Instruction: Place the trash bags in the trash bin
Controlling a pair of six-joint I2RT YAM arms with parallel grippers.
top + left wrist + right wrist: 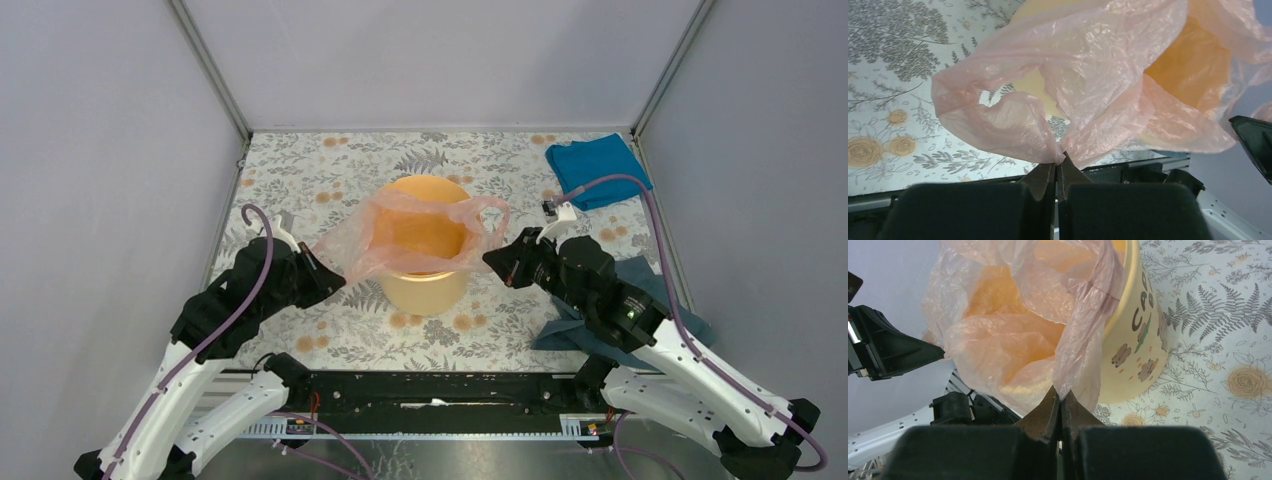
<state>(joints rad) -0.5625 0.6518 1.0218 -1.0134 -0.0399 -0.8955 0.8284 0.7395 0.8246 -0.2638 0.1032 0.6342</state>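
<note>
The pink bag [350,245] drapes right over the yellow bin [425,292], veiling most of the inside. Over at the table's [330,170] right edge, the right arm [610,300] covers much of the grey cloth [556,336]. From the right wrist, the bin's lettering [1144,305] curves out of sight and can't be read in full.

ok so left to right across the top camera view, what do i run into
left gripper → yellow-orange trash bin → right gripper → bright blue cloth. The pink trash bag stretches over the bin between both grippers, so it has no single place in the order.
</note>
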